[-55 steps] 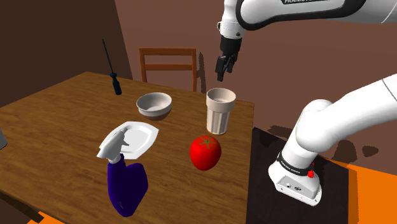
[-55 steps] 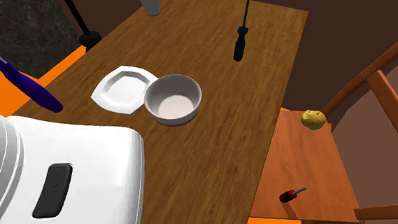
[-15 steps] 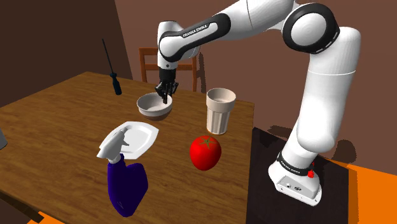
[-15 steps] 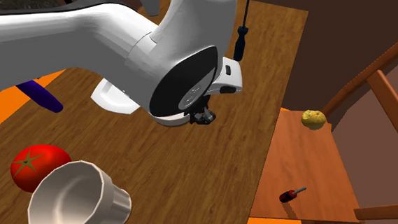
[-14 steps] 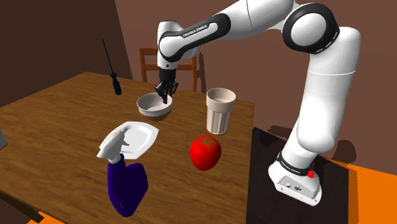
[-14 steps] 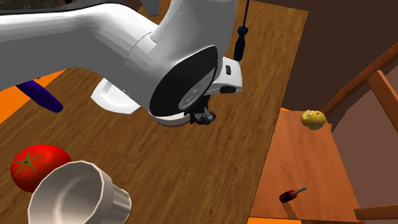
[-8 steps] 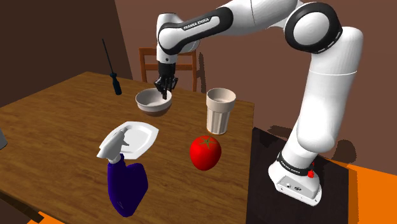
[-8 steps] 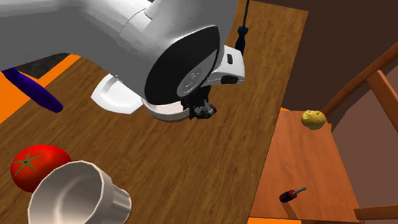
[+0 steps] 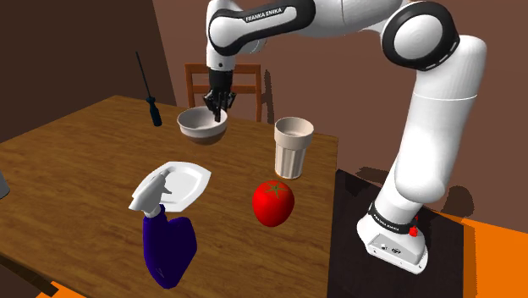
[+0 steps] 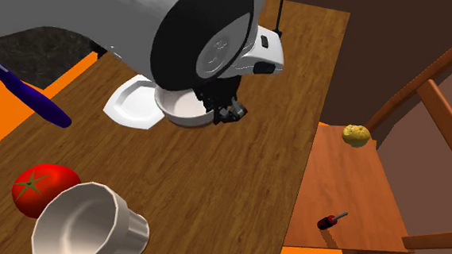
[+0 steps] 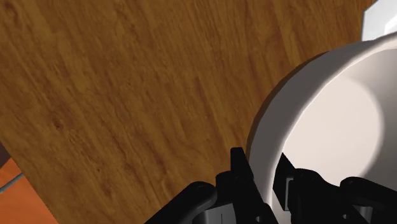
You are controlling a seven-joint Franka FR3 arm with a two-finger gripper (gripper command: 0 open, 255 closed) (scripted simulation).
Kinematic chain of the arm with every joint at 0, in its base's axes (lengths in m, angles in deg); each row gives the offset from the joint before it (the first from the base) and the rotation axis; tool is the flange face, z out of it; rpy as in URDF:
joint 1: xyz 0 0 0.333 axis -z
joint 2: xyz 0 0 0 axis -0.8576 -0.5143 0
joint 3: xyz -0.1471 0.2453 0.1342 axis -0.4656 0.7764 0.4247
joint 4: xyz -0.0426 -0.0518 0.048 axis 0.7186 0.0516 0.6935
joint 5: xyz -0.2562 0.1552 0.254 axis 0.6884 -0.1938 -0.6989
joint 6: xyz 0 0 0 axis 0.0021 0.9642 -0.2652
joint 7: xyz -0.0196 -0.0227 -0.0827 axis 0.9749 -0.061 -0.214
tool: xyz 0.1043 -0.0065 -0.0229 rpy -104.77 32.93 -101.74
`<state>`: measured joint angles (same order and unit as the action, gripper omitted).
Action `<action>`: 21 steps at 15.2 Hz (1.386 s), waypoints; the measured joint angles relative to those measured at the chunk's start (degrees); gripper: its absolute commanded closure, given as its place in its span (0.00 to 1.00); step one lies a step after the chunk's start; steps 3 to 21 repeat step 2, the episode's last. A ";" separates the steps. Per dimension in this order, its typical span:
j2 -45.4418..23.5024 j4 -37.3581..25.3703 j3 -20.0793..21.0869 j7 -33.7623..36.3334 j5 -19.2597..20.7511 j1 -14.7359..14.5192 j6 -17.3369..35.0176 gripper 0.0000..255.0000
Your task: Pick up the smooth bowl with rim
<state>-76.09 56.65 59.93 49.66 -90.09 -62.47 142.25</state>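
The black end effector (image 9: 219, 110) pinches the bowl (image 9: 199, 127) by its rim, one finger inside the wall and one outside, holding it just above the wood-grain desk (image 9: 76, 161). The bowl is round, smooth and off-white. In the shoulder view it hangs at ten o'clock from the faceted cup (image 9: 293, 146), and an angular white plate (image 9: 182, 182) lies at its six o'clock.

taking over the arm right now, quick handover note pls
Gripper: shut on the bowl; the wrist view shows one finger inside the rim and one outside.
Bowl: pale, upright, and it appears raised just off the wooden table. In the shoulder view it sits beyond the white plate, with the cup to that view's right.
Done: grasp made, lift seemingly begun.
Left: raise it well clear, keeping it level.
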 measured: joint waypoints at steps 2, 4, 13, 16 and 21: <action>0.14 -0.99 0.02 0.20 0.03 -0.02 -1.11 1.00; 0.14 -0.99 0.02 0.20 0.03 -0.02 -1.11 1.00; 0.14 -0.99 0.02 0.20 0.03 -0.02 -1.11 1.00; 0.14 -0.99 0.02 0.20 0.03 -0.02 -1.11 1.00; 0.14 -0.99 0.02 0.20 0.03 -0.02 -1.11 1.00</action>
